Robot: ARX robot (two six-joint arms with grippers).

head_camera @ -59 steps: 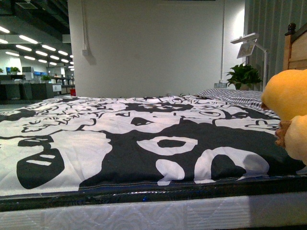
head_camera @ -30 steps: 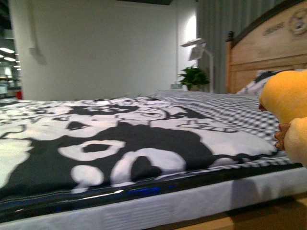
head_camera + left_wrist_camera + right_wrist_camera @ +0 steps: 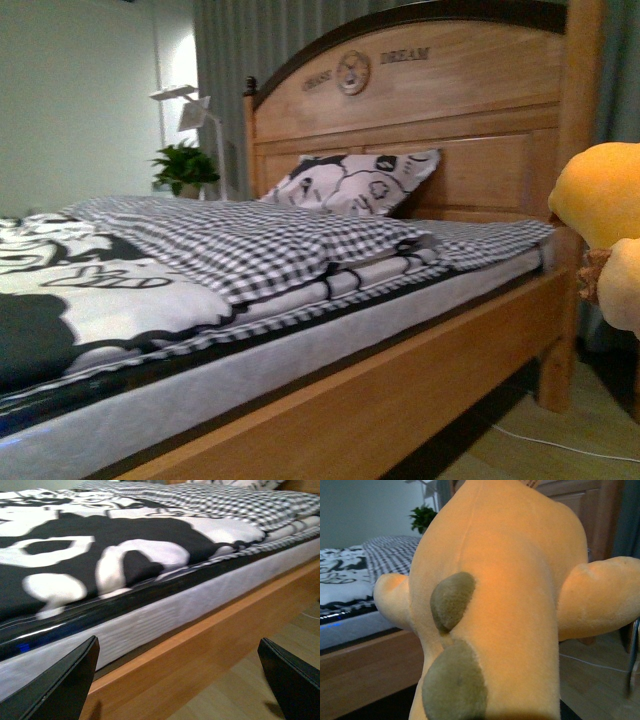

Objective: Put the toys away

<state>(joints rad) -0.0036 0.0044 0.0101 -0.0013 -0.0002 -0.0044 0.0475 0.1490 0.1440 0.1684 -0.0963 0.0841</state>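
Carrying well means a steady hold, kept clear of the bed frame (image 3: 400, 385). Front view: the yellow-orange plush toy (image 3: 603, 195) hangs at right, off the floor. Left wrist: the left gripper (image 3: 176, 647) is spread wide and empty beside the mattress (image 3: 165, 612). Right wrist: the plush toy (image 3: 510, 595) fills the frame and the right gripper is hidden, so its grip cannot be told.

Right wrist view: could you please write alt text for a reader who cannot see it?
A yellow-orange plush toy fills the picture, close up, with two olive patches. Behind it are a wooden bed and a potted plant.
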